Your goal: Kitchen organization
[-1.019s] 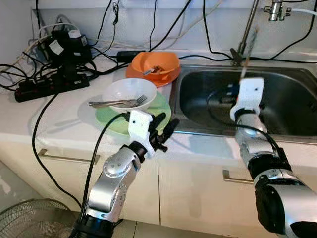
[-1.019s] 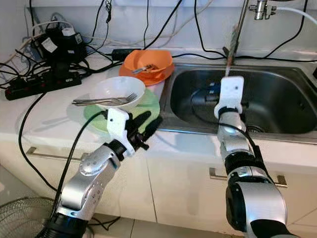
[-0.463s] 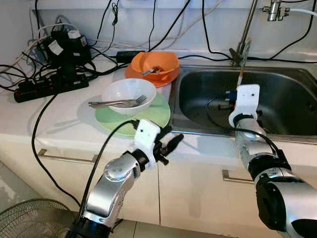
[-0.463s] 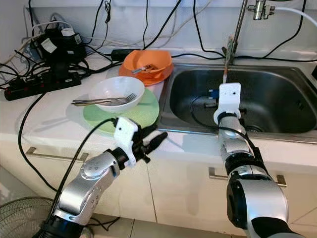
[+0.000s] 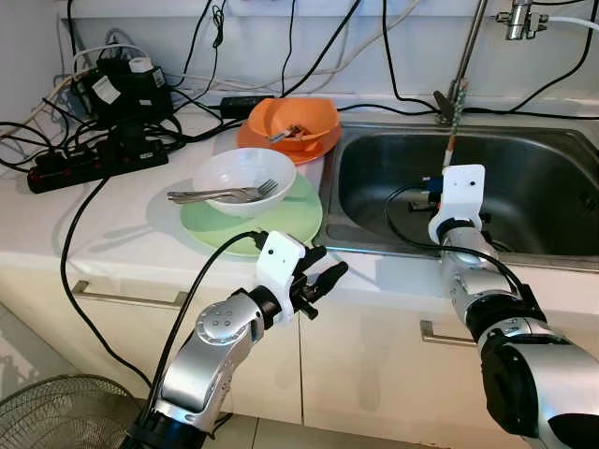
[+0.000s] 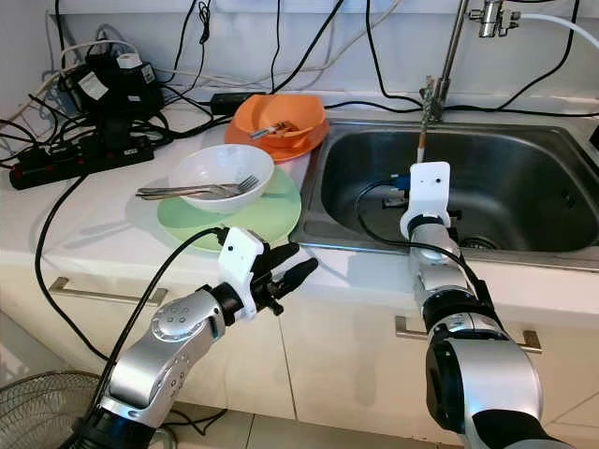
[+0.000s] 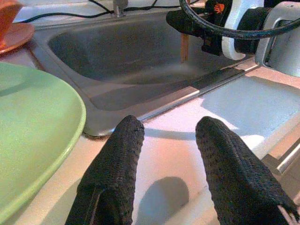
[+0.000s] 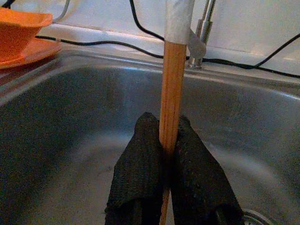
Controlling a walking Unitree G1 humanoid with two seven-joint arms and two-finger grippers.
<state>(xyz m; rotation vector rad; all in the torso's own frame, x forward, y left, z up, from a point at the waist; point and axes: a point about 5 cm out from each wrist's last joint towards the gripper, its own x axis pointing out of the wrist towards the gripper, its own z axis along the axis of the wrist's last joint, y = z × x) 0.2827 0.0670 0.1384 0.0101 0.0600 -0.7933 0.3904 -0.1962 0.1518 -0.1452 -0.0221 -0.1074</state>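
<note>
The right gripper [image 8: 166, 154] had its jaws pressed tight on a wooden stick [image 8: 171, 93], pinching it low on the shaft, probably so it could be carried into the sink [image 6: 524, 178] without slipping. The stick stood nearly upright over the basin, its long axis vertical and its white-wrapped top pointing up toward the faucet [image 6: 447, 56]. The left gripper [image 7: 168, 154] hovered with jaws spread and empty over the desk [image 5: 112, 234] edge, just beside the green plate [image 5: 281, 220], which carried a white bowl [image 5: 239, 173] with forks [image 5: 225, 195], seemingly poised for the next pickup.
</note>
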